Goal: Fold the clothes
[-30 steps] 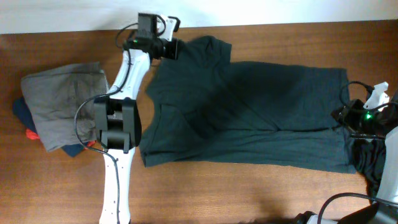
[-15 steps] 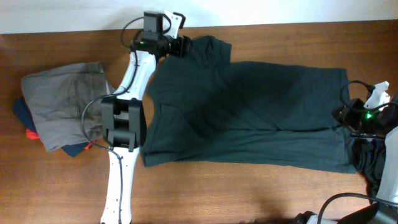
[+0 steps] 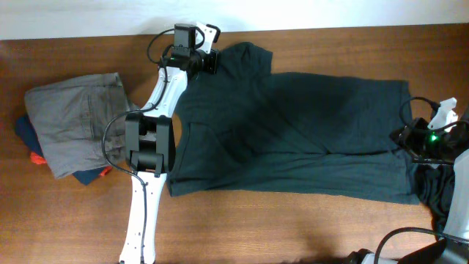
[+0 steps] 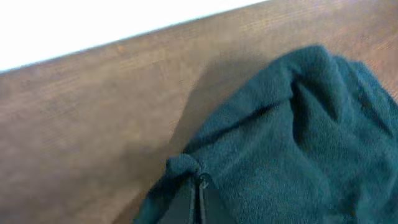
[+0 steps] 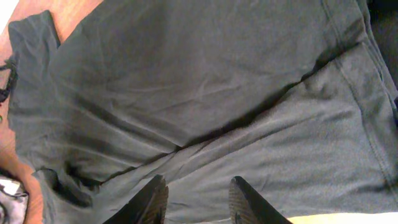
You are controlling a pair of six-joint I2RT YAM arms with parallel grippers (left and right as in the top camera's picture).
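Observation:
A dark green T-shirt (image 3: 293, 132) lies spread flat across the table, neck end to the left and hem to the right. My left gripper (image 3: 209, 61) is at the shirt's far-left sleeve by the back edge. In the left wrist view its gripper (image 4: 199, 182) is shut, with a bunched fold of the sleeve (image 4: 292, 137) pinched at the tips. My right gripper (image 3: 405, 137) hovers over the hem end. In the right wrist view its fingers (image 5: 152, 196) stand apart above the shirt (image 5: 205, 93), holding nothing.
A stack of folded clothes (image 3: 73, 125), grey on top with blue and orange pieces under it, sits at the left. A black garment (image 3: 436, 187) lies bunched at the right edge by the right arm. The table's back edge (image 4: 124, 43) runs just behind the sleeve.
The left gripper has moved right onto the sleeve, opened briefly and shut on the fabric. The right arm has not moved.

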